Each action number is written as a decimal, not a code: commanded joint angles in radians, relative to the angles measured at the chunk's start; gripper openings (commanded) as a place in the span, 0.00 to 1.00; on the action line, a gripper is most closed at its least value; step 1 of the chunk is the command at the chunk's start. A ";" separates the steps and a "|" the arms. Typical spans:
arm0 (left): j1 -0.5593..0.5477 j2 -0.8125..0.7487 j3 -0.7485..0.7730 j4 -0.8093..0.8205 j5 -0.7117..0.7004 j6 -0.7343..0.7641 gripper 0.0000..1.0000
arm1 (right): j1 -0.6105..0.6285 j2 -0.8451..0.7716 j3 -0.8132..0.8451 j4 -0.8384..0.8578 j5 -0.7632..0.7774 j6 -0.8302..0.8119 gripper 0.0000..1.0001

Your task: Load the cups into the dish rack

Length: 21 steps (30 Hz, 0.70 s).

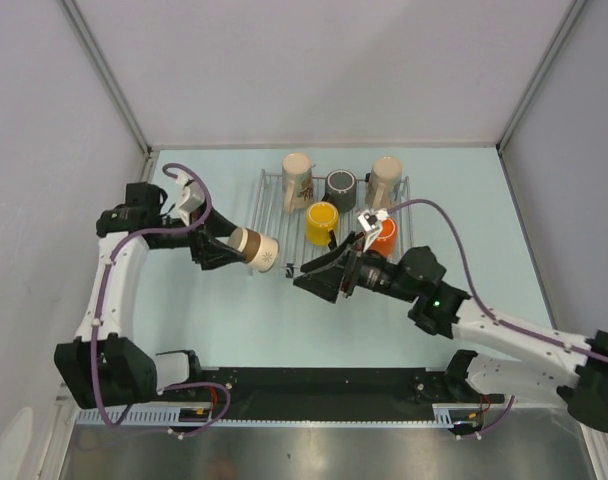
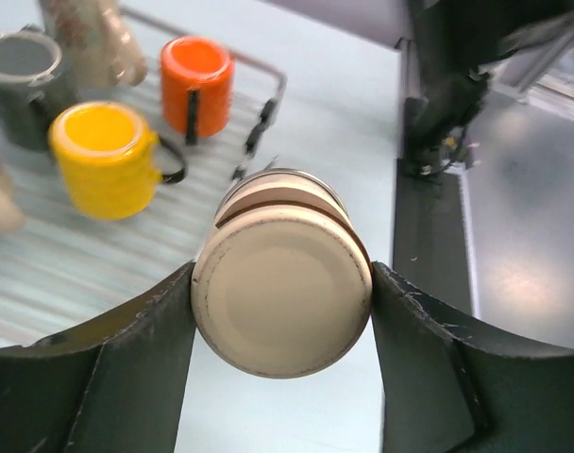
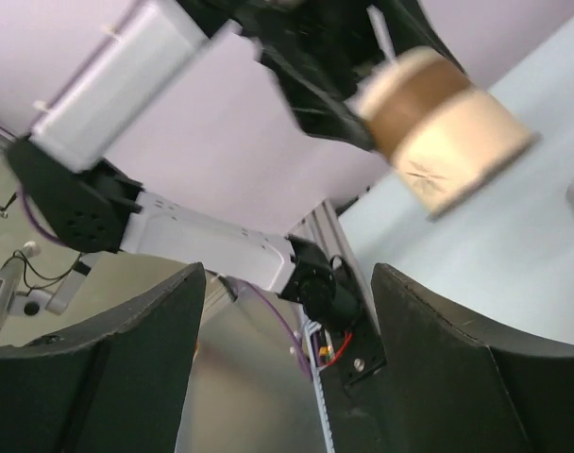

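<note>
My left gripper point(image 1: 234, 250) is shut on the base of a cream cup with a brown band and a printed pattern point(image 1: 262, 251), held on its side above the table just left of the dish rack point(image 1: 268, 203). In the left wrist view the cup's round bottom point(image 2: 282, 302) sits between my fingers. The rack holds a patterned cream cup point(image 1: 298, 181), a dark cup point(image 1: 341, 185), a cream cup point(image 1: 384, 180), a yellow cup point(image 1: 322, 222) and an orange cup point(image 1: 385, 238). My right gripper point(image 1: 310, 276) is open and empty at the rack's near edge, facing the held cup point(image 3: 438, 123).
The left wrist view shows the yellow cup point(image 2: 103, 156), orange cup point(image 2: 197, 83) and dark cup point(image 2: 18, 80) on the rack wires point(image 2: 268, 99). White walls close the table at the back and sides. The black base rail point(image 1: 314, 385) runs along the near edge.
</note>
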 commanded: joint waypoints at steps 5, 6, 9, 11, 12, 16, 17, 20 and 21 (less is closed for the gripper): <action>-0.222 -0.132 -0.265 1.023 -0.638 -0.833 0.00 | 0.008 -0.237 0.109 -0.450 0.159 -0.187 0.76; -0.236 -0.118 -0.231 1.023 -0.701 -0.876 0.00 | 0.011 -0.246 0.102 -0.449 0.162 -0.185 0.75; -0.314 -0.086 -0.173 1.028 -0.844 -0.893 0.00 | 0.014 -0.268 0.090 -0.465 0.171 -0.188 0.76; -0.372 -0.069 -0.160 1.034 -0.983 -0.884 0.00 | 0.018 -0.286 0.088 -0.488 0.184 -0.195 0.75; -0.391 -0.064 -0.156 1.037 -1.023 -0.878 0.00 | 0.018 -0.296 0.088 -0.508 0.188 -0.202 0.75; -0.468 -0.005 -0.130 1.055 -1.255 -0.847 0.00 | 0.018 -0.334 0.100 -0.567 0.200 -0.225 0.75; -0.489 0.011 -0.113 1.051 -1.271 -0.830 0.00 | 0.018 -0.345 0.106 -0.608 0.208 -0.230 0.75; -0.521 0.072 -0.087 1.031 -1.323 -0.813 0.00 | 0.016 -0.361 0.129 -0.663 0.230 -0.247 0.75; -0.526 0.087 -0.087 1.029 -1.329 -0.812 0.00 | 0.014 -0.365 0.135 -0.674 0.233 -0.251 0.75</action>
